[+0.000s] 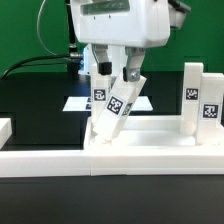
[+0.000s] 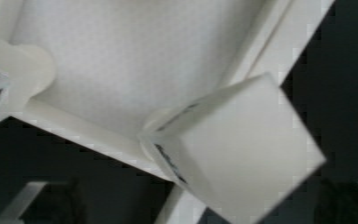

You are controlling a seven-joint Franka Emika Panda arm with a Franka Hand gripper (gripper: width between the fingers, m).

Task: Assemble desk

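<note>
The gripper (image 1: 118,78) is opened wide around a tilted leg (image 1: 113,108), not clamped, at the corner of the top (image 1: 150,143). A second leg (image 1: 200,100) is stood upright on the top. Leg fitting is judged in hand; next, regrasping and straightening are called for.

- Behind everything we've got a plain green backdrop (image 1: 35,30), flat and evenly lit, no windows that we can spot.
- The table (image 1: 40,105) is black and kinda matte, soaking up most of the light.
- A dark cable (image 1: 40,62) droops across the green on the exterior view's left.
- A flat white marker board (image 1: 78,102) lies on the table further back.
- Light looks soft overall.
</note>
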